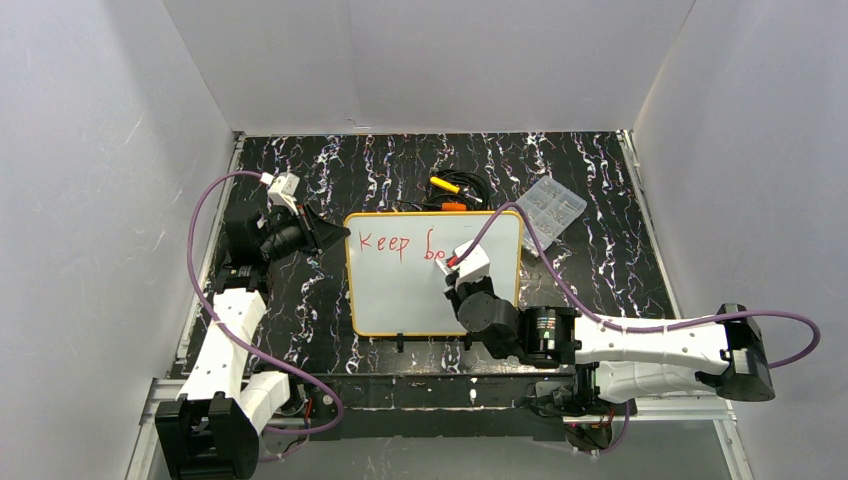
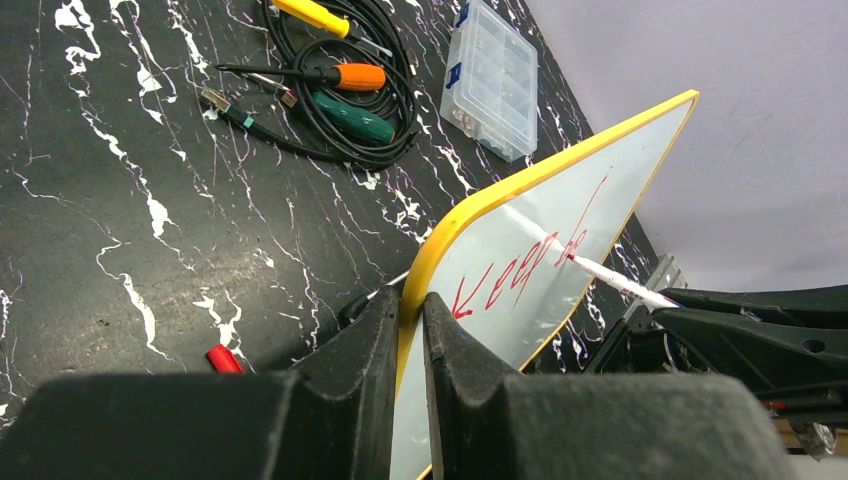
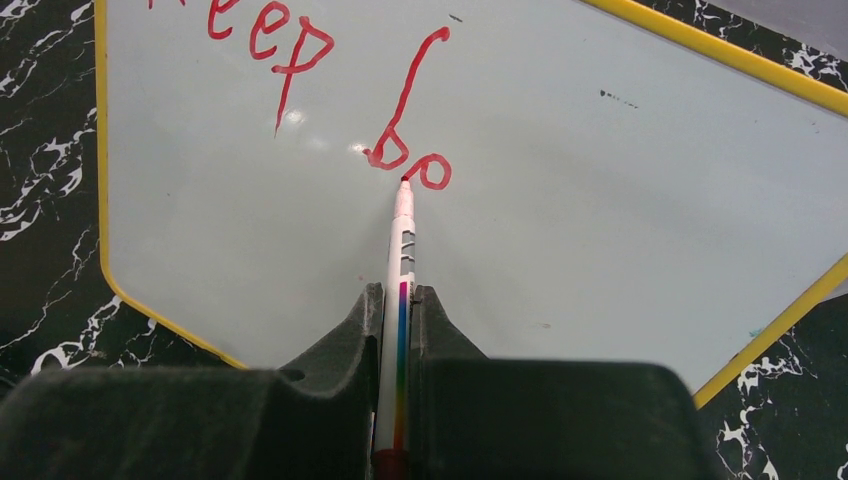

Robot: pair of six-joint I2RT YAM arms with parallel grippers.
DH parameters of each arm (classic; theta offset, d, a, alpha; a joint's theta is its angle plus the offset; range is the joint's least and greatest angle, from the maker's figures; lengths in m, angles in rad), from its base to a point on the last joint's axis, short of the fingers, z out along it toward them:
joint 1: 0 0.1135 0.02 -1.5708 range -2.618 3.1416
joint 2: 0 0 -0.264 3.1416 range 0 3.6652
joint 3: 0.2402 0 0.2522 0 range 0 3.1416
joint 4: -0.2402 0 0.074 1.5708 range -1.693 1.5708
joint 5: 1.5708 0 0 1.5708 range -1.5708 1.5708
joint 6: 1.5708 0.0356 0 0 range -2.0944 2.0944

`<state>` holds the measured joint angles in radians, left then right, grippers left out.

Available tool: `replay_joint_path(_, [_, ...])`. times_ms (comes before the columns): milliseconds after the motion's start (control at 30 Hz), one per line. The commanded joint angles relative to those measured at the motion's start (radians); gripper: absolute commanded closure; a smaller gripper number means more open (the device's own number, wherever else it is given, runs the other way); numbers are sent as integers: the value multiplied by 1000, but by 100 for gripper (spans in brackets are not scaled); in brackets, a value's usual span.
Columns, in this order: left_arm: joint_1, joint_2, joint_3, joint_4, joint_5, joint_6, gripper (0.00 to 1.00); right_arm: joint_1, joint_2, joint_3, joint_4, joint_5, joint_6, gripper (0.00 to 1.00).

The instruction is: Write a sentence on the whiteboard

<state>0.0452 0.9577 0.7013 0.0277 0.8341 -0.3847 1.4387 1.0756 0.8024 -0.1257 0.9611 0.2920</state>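
The writing is under way and looks early: on the whiteboard (image 1: 420,295), which sits in the middle of the top view, the sentence (image 1: 393,244) so far reads "Keep" in red, followed by a "b" and a small loop. The right pincer (image 3: 398,296) is pinching a thin white marker (image 3: 401,225), whose tip touches the board at the foot of the "b", beside that loop. The left pincer (image 2: 410,312) is pressed together on the board's yellow rim at its left edge, apparently steadying it. The next move, I judge, is to finish this letter and carry the line rightward with even pressure, while the left side keeps the board from sliding. In the top view the newest letter shows just left of the right pincer, but the left grip is hard to make out there. The right wrist view cuts off the start of "Keep" and the board's lower part. The board does not lie flat on the tabletop (image 1: 620,265) but leans up. A small red piece (image 2: 222,358) at lower left in the left wrist view may be the cap.
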Motion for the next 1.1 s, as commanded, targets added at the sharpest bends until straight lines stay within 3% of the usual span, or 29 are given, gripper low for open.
replay_joint_path(0, [-10,-11,14,-7,37,0,100,0,-8,25,-67,18,47,99])
replay_joint_path(367, [-10,-11,13,-6,36,1,100,1,-53,38,-144,79,73,99])
replay_joint_path(633, [-10,-8,13,-7,36,1,99,2,-117,30,9,84,-42,99])
replay_joint_path(1067, [-10,-5,13,-7,37,1,99,-9,-44,57,156,168,-229,99])
